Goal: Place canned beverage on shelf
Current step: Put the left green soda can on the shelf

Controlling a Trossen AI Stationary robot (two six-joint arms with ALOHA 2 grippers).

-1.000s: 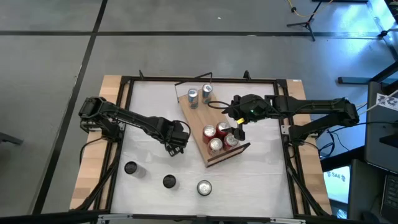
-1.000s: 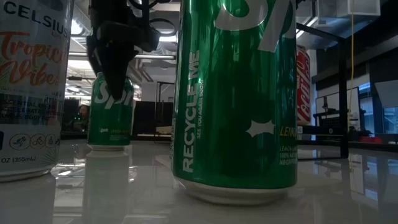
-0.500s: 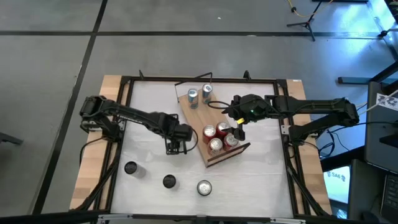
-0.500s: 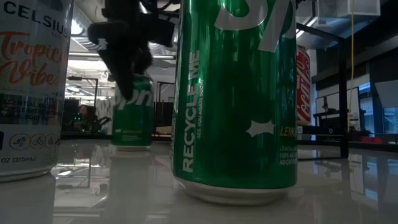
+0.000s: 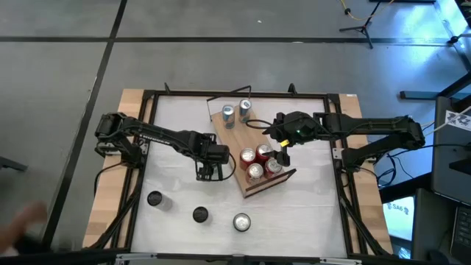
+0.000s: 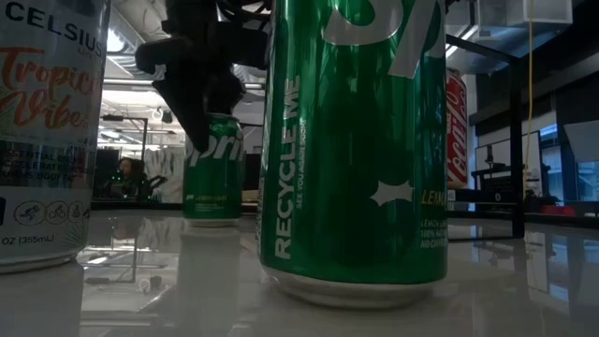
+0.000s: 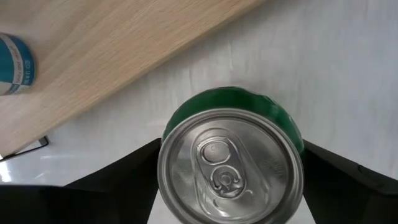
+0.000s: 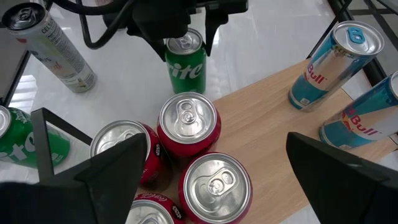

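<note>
Right now the left gripper point(image 5: 209, 171) has its fingers on both sides of a green can point(image 8: 186, 62), which stands on the white table point(image 5: 176, 132) just beside the shelf point(image 5: 234, 132). I cannot tell if it squeezes the can or lets go. The right gripper point(image 5: 282, 156) waits with fingers apart over the red cans point(image 8: 188, 129) on the shelf. I think the can is full and a bit heavy, hard but smooth and slippery, so hold it around its round sides
</note>
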